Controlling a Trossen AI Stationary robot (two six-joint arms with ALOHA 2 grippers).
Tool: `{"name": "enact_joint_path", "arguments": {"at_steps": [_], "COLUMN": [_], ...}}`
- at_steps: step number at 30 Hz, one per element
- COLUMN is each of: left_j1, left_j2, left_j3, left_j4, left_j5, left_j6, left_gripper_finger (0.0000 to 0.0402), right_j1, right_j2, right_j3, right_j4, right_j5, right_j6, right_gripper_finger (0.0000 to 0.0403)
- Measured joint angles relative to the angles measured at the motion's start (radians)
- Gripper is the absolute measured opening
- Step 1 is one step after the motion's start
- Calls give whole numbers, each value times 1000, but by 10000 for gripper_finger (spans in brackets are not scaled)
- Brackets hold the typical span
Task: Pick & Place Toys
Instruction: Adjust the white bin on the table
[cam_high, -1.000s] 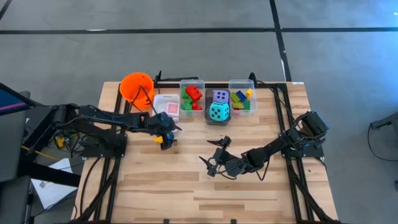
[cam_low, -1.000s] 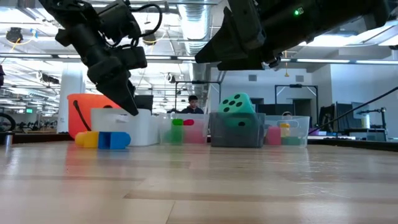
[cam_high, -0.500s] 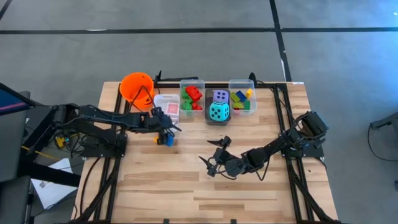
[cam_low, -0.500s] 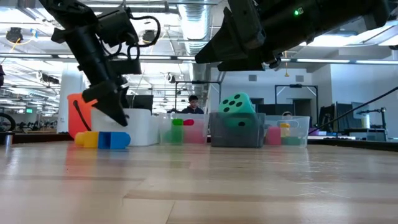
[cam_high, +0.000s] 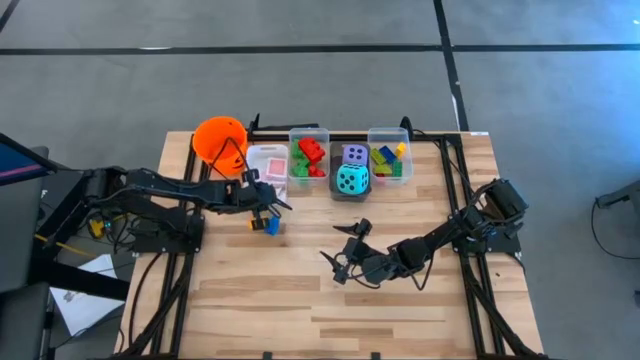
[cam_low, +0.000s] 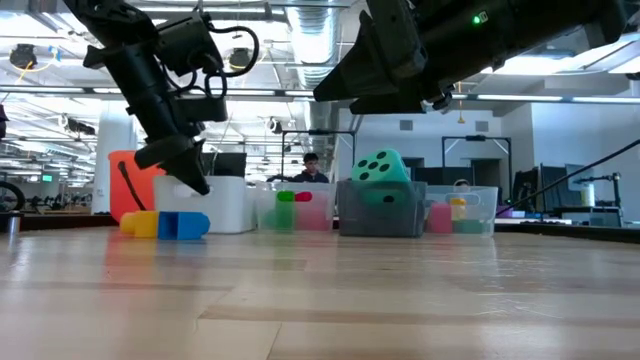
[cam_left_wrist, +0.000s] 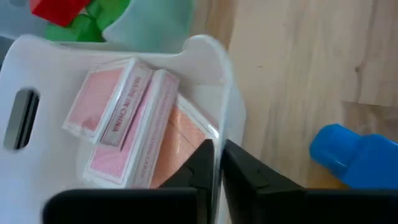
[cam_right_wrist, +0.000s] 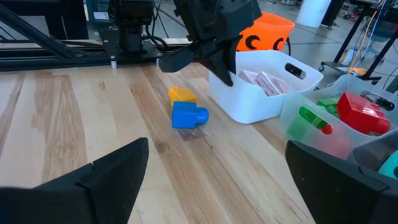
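A blue brick and a yellow brick lie touching each other on the bare wood of the table, just in front of a white bin that holds pink-white cards. In the right wrist view the pair reads plainly: the blue brick blocky with a round stud on its side, the yellow brick behind it. The left gripper hangs at the white bin's front rim, its fingers clenched with the thin white wall apparently caught between them; the left wrist view is too close to be sure.

That same close view shows what the overhead camera cannot: the cards are boxed packs lying tilted in the bin, one edge printed with lettering. The overhead view lays out the whole row along the table's far edge: an orange bucket, the white bin, a clear bin of red and green bricks, a teal die and a purple die side by side, and a second clear bin of mixed bricks.

The right gripper waits over the middle of the table, well apart from the bricks, its fingers spread wide and holding nothing. From table height, a person shows seated in the room beyond the bins.
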Motion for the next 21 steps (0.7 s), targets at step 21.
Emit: {"name": "enact_joint_path", "arguments": {"at_steps": [21], "left_j1": [154], "left_j2": [0], "left_j3": [0], "left_j4": [164], "left_j5": [63], "left_j6": [82], "left_gripper_finger": [1], "right_j1": [0], "right_j2": [0], "right_j3": [0], "right_j4": [1], "right_j5": [0], "right_j6": [-1], "right_gripper_finger": [372]}}
